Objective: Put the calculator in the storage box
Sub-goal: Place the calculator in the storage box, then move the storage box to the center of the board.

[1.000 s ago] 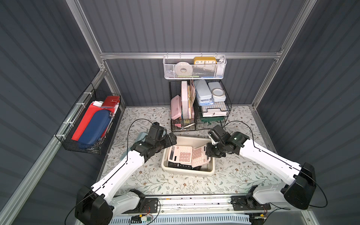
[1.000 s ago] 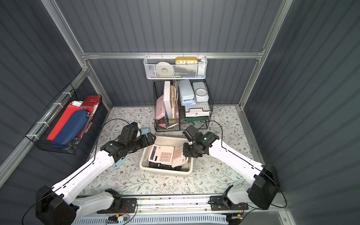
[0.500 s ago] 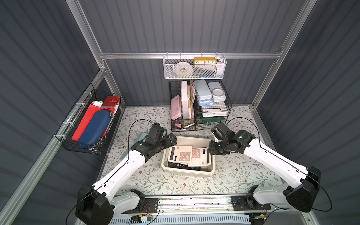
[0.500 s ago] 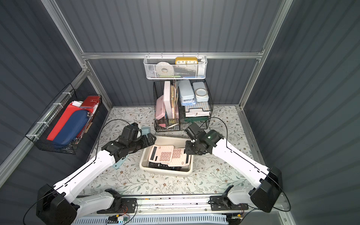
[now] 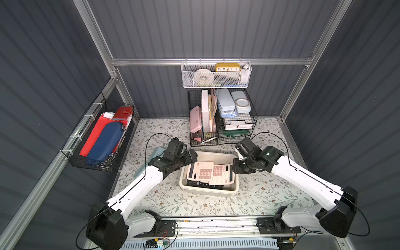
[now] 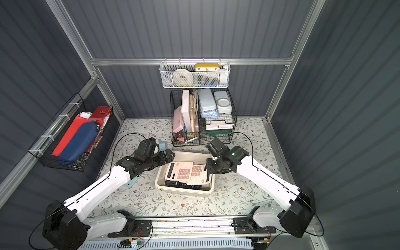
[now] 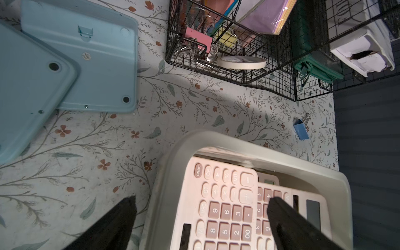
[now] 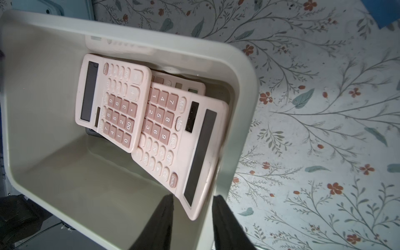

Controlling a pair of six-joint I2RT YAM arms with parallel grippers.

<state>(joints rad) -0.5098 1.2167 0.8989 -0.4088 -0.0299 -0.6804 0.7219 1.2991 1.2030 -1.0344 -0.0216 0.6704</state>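
In the storage box [image 5: 208, 192] on the flowered desk [image 5: 173, 201], an upper calculator [image 5: 200, 171] lies face up, overlapping a lower calculator [image 8: 164, 129]; both are pink. The left pincer [image 7: 201, 199] is spread fully wide and empty, straddling the box's corner. The right pincer [image 8: 193, 195] stands narrowly parted around the lower calculator's corner at the rim, with no clamp on it visible.

Under me the storage box [image 8: 246, 71] shows smooth, faintly glossy cream plastic, the pink calculator [image 8: 112, 104] on top is matt plastic, and the black basket [image 7: 216, 73] is thin coated metal wire.
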